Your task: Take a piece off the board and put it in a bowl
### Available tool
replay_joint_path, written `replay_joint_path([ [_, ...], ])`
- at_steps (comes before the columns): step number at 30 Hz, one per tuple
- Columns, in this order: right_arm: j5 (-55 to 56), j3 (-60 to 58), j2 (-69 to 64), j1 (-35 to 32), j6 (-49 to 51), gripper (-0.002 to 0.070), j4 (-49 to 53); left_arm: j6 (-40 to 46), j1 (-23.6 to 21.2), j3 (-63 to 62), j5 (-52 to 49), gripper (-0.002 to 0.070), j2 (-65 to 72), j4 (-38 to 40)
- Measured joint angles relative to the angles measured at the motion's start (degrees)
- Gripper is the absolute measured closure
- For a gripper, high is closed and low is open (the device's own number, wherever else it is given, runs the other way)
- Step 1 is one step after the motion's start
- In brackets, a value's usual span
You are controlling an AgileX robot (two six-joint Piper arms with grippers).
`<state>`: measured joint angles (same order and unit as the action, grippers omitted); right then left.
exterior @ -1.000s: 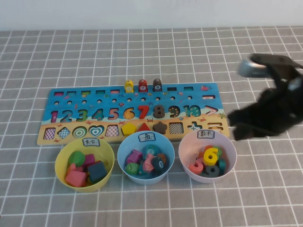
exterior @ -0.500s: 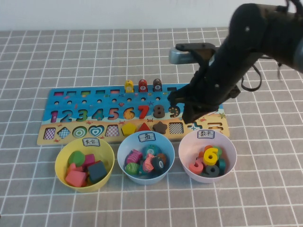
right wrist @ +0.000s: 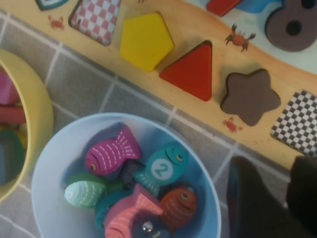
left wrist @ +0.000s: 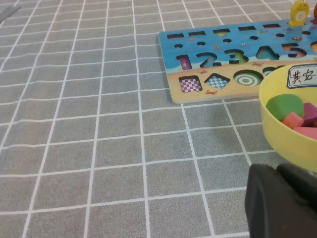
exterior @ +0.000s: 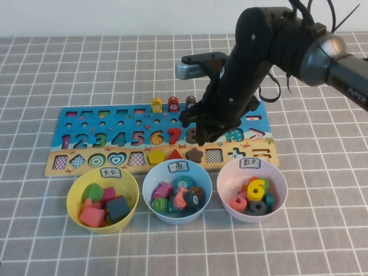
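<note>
The piece [exterior: 194, 154], a dark brown star, lies in its cut-out on the sandy strip of the board [exterior: 86, 123]; the right wrist view shows the star [right wrist: 250, 95] too. My right gripper [exterior: 208, 133] hangs over the board just behind the star, by the numbers 8 and 9. It stands open [right wrist: 287, 173] with nothing between its fingers. The yellow bowl [exterior: 72, 190] sits in front of the board's left end and holds several blocks. My left gripper [left wrist: 277, 171] is shut and empty, low beside the yellow bowl [left wrist: 277, 134], outside the high view.
A light blue bowl [exterior: 148, 178] of fish pieces and a pale pink bowl [exterior: 221, 184] of numbers stand in front of the board. A yellow block [exterior: 156, 156] and a red triangle [exterior: 175, 154] lie left of the star. Three pegs [exterior: 173, 104] stand at the board's back edge.
My right arm has swung in from the table's right side to above the middle of the board, and its jaws have parted. The star and bowls have not moved.
</note>
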<state>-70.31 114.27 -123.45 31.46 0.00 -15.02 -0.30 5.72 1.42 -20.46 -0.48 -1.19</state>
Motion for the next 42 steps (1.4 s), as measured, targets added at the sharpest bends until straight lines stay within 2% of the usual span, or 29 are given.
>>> replay_joint_path([
  [4, -0.12, 0.42, -0.24, 0.46, 4.17, 0.0458, 0.39, 0.00, 0.00, 0.00, 0.00, 0.0680, 0.00, 0.00],
  [8, -0.12, 0.66, -0.24, 1.51, 8.55, 0.0339, 0.95, 0.00, 0.00, 0.00, 0.00, 0.0680, 0.00, 0.00],
  [10, -0.12, 0.77, -0.24, 2.10, 10.69, 0.0303, 1.81, 0.00, 0.00, 0.00, 0.00, 0.0680, 0.00, 0.00],
  [17, -0.22, 1.15, -2.21, 3.35, 14.20, 0.0281, 4.58, 0.00, 0.00, 0.00, 0.00, 0.0680, 0.00, 0.00],
  [26, -0.11, 2.08, -4.08, 3.93, 14.07, 0.0318, 6.67, 0.00, 0.00, 0.00, 0.00, 0.0678, 0.00, 0.00],
  [29, -0.11, 2.17, -4.11, 3.93, 8.04, 0.0320, 7.06, 0.00, 0.00, 0.00, 0.00, 0.0678, 0.00, 0.00],
  [37, 0.45, 2.31, -4.11, 3.82, -17.91, 0.0320, 7.27, 0.00, 0.00, 0.00, 0.00, 0.0678, 0.00, 0.00],
  [42, 1.76, 2.31, -4.11, 3.60, -29.16, 0.0320, 7.27, 0.00, 0.00, 0.00, 0.00, 0.0678, 0.00, 0.00],
])
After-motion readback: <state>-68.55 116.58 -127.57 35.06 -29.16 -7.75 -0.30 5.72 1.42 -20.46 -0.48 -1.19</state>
